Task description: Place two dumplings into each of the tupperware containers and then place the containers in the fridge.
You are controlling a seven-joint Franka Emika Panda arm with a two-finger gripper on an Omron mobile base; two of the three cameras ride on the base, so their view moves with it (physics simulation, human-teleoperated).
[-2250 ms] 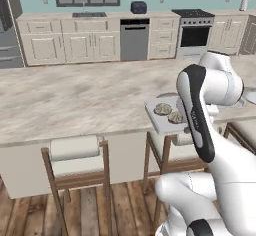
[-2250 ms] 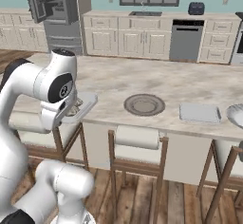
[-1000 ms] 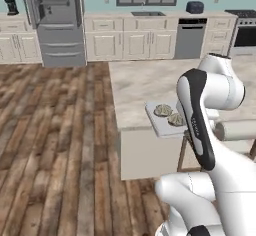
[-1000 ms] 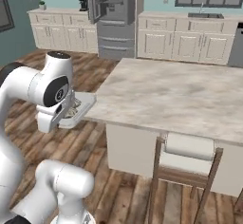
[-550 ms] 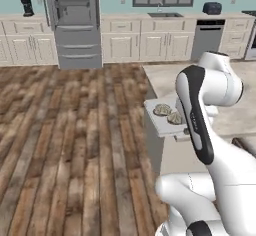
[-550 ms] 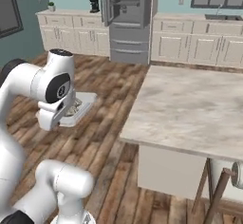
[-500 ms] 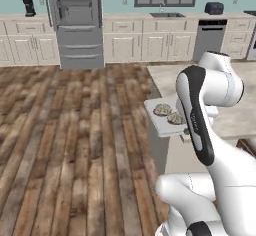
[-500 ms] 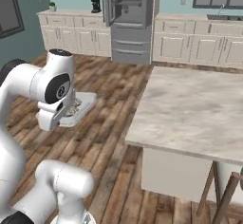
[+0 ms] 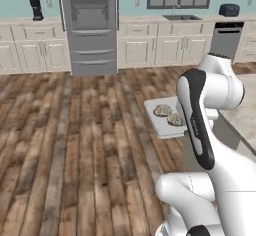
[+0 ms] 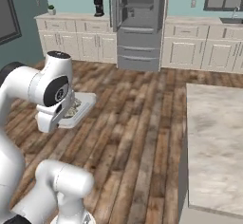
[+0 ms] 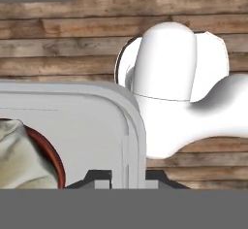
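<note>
Flat pale rect. tray — crimped dumplings

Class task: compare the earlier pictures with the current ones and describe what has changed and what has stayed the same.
The base has driven away from the island counter and turned toward the fridge, now straight ahead with its upper doors open. Unchanged: the gripper stays shut on the tupperware container, two dumplings still inside.
</note>
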